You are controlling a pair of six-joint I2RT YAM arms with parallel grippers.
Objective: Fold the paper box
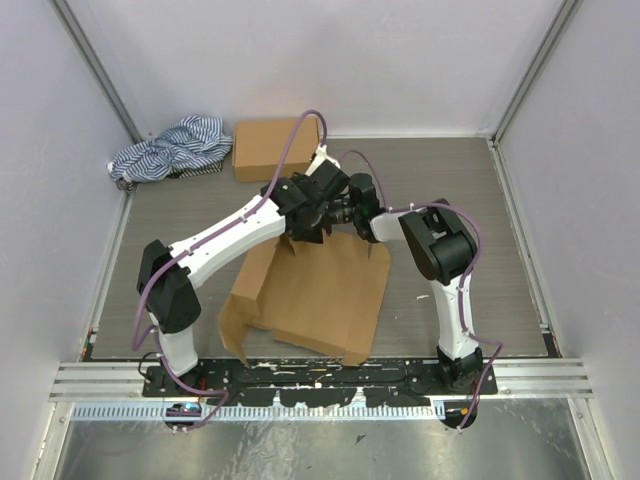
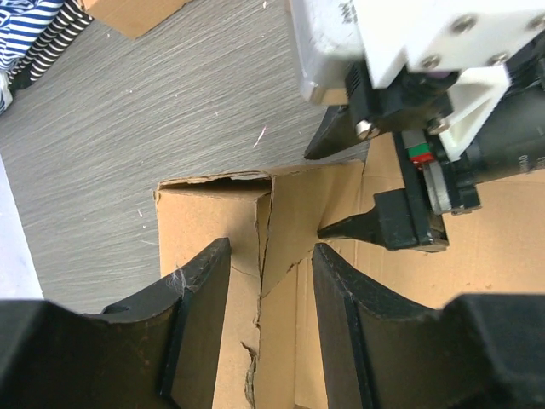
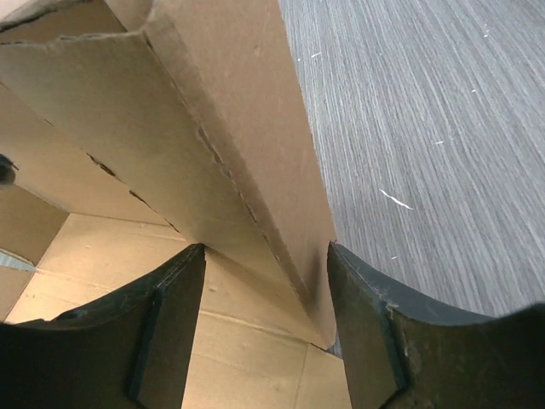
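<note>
The box [image 1: 310, 295], a flattened sheet of brown cardboard, lies at the middle of the worktop [image 1: 450, 170], reaching toward the near edge. Its panels are spread flat, with side flaps lifted along its left edge and at its far end. At that far end a creased flap [image 3: 238, 128] stands up from the sheet, its fold line ragged and partly torn.

Both arms meet over this far end. The left gripper [image 1: 308, 228] points down at the box, its fingers [image 2: 200, 315] set moderately apart and straddling a torn crease [image 2: 260, 256] in the raised cardboard. Whether the pads press on the board cannot be told.

The right gripper [image 1: 338, 215] comes in from the right. Its fingers [image 3: 179, 307] are spread wide on either side of the upright flap, which fills much of the gap between them. In the left wrist view the right gripper [image 2: 315, 194] sits just beyond the left fingers, one black fingertip resting against the inner face of the flap.

A closed carton [image 1: 275, 150] stands by the far edge, left of centre. A striped cloth [image 1: 170, 148] lies bunched in the far left corner, touching it.
</note>
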